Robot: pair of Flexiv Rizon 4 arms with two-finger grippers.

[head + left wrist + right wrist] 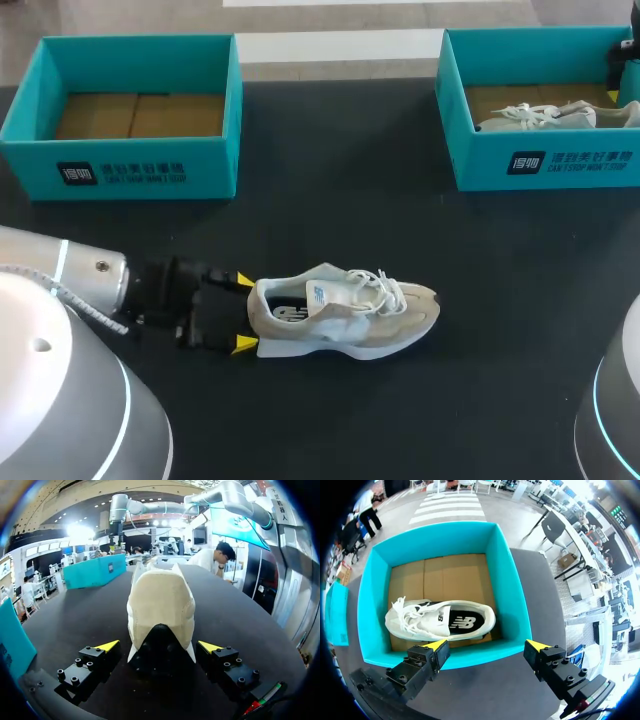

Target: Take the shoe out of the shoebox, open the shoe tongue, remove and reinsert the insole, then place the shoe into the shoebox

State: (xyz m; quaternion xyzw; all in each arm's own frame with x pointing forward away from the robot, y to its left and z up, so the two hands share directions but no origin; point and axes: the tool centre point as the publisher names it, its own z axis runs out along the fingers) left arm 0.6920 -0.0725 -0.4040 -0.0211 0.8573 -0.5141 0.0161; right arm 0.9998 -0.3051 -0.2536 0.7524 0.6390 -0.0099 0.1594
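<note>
A beige and white shoe point(345, 313) lies on its sole on the black table, toe pointing right. My left gripper point(243, 312) stands open at its heel, one yellow tip on each side, not pinching it. In the left wrist view the shoe's heel point(160, 607) sits just ahead of and between the open fingers of the left gripper point(160, 646). A second white shoe point(440, 620) lies in the teal shoebox point(507, 587) at the back right. My right gripper point(486, 647) hangs open above that box's near wall. In the head view only a dark bit of it point(629, 55) shows.
An empty teal shoebox point(130, 165) with a cardboard floor stands at the back left. The right shoebox point(545, 165) sits at the back right with the second shoe point(555, 116) inside. Bare black table lies between the boxes and in front of the shoe.
</note>
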